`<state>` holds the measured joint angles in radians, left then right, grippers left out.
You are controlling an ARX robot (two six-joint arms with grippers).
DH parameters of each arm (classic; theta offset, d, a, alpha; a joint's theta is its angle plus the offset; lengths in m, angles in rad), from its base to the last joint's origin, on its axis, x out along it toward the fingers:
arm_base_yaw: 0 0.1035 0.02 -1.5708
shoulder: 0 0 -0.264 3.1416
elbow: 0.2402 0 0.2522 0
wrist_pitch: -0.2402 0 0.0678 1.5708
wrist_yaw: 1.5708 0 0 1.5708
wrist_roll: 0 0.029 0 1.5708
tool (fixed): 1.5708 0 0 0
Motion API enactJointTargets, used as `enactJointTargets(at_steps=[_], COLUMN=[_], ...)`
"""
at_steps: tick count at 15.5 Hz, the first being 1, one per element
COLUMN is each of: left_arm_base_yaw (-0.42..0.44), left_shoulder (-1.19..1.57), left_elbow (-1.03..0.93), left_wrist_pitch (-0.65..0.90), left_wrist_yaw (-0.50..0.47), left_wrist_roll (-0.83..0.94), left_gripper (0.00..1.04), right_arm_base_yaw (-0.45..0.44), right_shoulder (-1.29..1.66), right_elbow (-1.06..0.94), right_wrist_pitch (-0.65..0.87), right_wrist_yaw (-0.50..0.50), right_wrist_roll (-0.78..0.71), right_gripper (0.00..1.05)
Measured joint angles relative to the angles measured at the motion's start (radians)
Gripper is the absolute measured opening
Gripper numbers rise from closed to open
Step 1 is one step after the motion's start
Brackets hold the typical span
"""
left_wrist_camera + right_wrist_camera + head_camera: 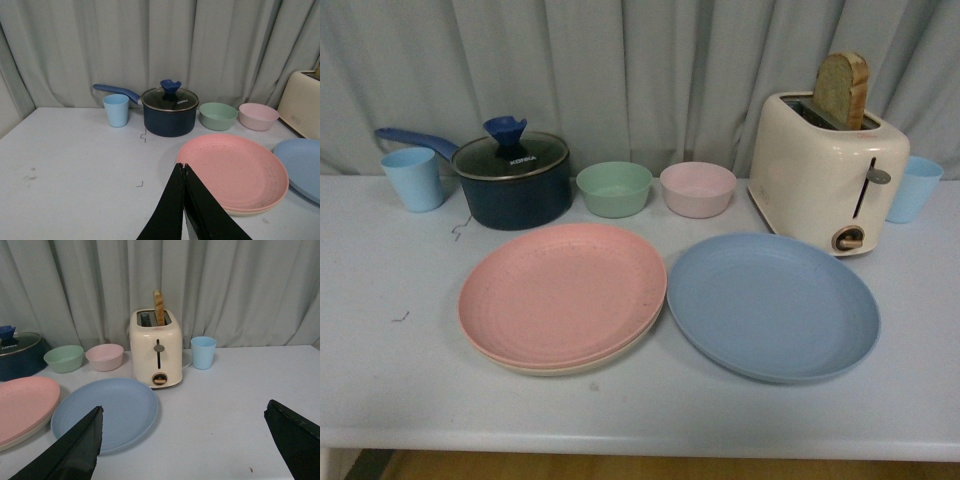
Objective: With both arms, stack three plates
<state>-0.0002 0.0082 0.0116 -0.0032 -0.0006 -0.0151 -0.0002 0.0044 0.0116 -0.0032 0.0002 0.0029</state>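
Note:
The pink plate (pixel 562 290) lies on top of the beige plate (pixel 575 366), whose rim shows under it, left of centre on the table. The blue plate (pixel 772 304) lies alone to its right, edges nearly touching. Neither arm shows in the front view. In the left wrist view my left gripper (pixel 182 166) is shut and empty, its tips just short of the pink plate (pixel 232 170) over the beige rim (pixel 250 210). In the right wrist view my right gripper (pixel 182 412) is open wide and empty, held back from the blue plate (pixel 105 412).
Along the back stand a blue cup (pixel 414 178), a dark lidded pot (pixel 512 178), a green bowl (pixel 614 189), a pink bowl (pixel 698 189), a cream toaster (pixel 827 172) with bread and another blue cup (pixel 914 188). The table's front edge (pixel 640 438) is near.

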Motion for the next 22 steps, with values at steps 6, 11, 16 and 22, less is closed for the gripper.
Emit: enactJointTargets(at_steps=[6, 11, 16, 22], left_arm_base_yaw=[0.0, 0.0, 0.0, 0.0], left_shoulder=[0.0, 0.0, 0.0, 0.0], left_elbow=[0.0, 0.0, 0.0, 0.0], left_wrist_pitch=[-0.001, 0.0, 0.0, 0.0], left_wrist_yaw=[-0.001, 0.0, 0.0, 0.0], left_wrist_roll=[0.001, 0.002, 0.002, 0.002], left_gripper=[0.74, 0.98, 0.98, 0.98], right_arm_base_yaw=[-0.219, -0.174, -0.018, 0.058], right_shoulder=[0.644, 1.582, 2.053, 2.17], right_elbow=[0.056, 0.484, 0.893, 1.061], right_wrist_pitch=[0.606, 1.054, 0.625, 0.338], right_wrist_yaw=[-1.041, -0.525, -0.174, 0.023], right_wrist_roll=[-0.067, 0.052, 0.182, 0.244], right_gripper=[0.98, 0.98, 0.98, 0.98])
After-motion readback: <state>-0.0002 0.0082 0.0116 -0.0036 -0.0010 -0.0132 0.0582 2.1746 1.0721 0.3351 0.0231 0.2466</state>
